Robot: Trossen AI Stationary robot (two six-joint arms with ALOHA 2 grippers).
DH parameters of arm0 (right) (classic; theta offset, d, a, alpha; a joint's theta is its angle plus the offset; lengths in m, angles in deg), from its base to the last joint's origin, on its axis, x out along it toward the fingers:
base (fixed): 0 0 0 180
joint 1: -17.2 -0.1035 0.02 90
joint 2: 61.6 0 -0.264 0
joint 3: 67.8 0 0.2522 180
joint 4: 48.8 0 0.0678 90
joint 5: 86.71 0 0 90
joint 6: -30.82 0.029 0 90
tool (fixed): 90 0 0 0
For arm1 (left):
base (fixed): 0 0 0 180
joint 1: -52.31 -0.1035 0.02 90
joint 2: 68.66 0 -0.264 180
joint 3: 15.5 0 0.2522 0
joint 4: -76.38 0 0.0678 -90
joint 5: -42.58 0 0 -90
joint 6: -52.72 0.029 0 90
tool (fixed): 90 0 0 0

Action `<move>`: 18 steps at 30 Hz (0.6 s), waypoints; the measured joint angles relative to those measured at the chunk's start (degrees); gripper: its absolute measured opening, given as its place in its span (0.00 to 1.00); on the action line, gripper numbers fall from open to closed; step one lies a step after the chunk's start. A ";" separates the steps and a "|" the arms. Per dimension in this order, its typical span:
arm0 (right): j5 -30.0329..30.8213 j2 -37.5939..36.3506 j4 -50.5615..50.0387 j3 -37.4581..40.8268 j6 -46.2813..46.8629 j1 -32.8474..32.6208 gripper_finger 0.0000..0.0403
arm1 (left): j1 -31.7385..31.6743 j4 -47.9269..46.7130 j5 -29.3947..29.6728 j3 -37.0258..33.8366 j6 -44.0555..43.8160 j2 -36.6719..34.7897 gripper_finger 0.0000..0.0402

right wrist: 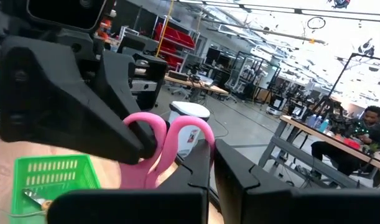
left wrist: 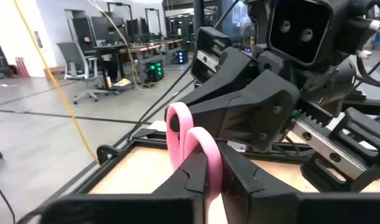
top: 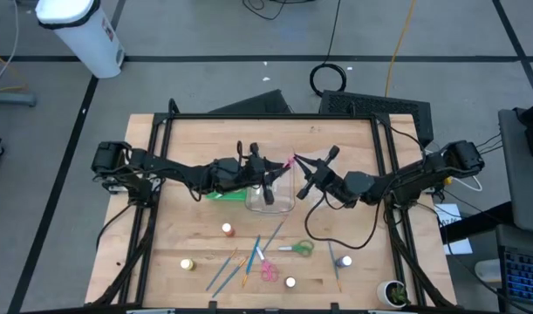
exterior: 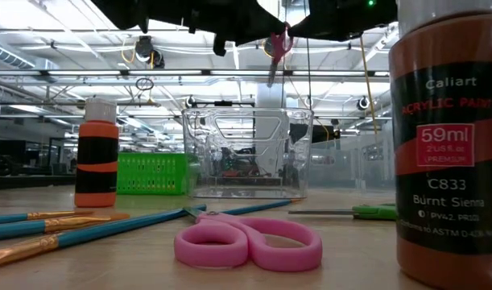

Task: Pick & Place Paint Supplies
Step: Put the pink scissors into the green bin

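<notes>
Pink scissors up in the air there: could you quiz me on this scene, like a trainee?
1. True or false: the left gripper and the right gripper are both shut on the raised pink scissors.
2. What stands under those scissors? A) clear bin B) orange paint bottle C) green scissors
3. Fill in: the other pink scissors lie on the ___.
Key: 1 true; 2 A; 3 table.

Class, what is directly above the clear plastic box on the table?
Pink-handled scissors hang above the clear plastic box, held between the left pincer and right pincer. The box is empty.
</notes>
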 joint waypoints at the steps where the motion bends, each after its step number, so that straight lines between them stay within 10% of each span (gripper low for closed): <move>1: -0.03 0.00 0.02 0.00 0.17 0.00 0.00 | 0.00 0.27 0.26 0.00 0.54 0.00 0.05; 8: 3.74 -0.37 -1.27 0.81 1.83 -0.94 0.06 | 0.91 -8.77 5.26 0.00 8.54 -6.49 0.04; 18: 9.58 -3.49 -0.64 1.40 -1.19 -5.69 0.26 | 5.44 -49.52 4.18 -3.36 3.20 -26.63 0.04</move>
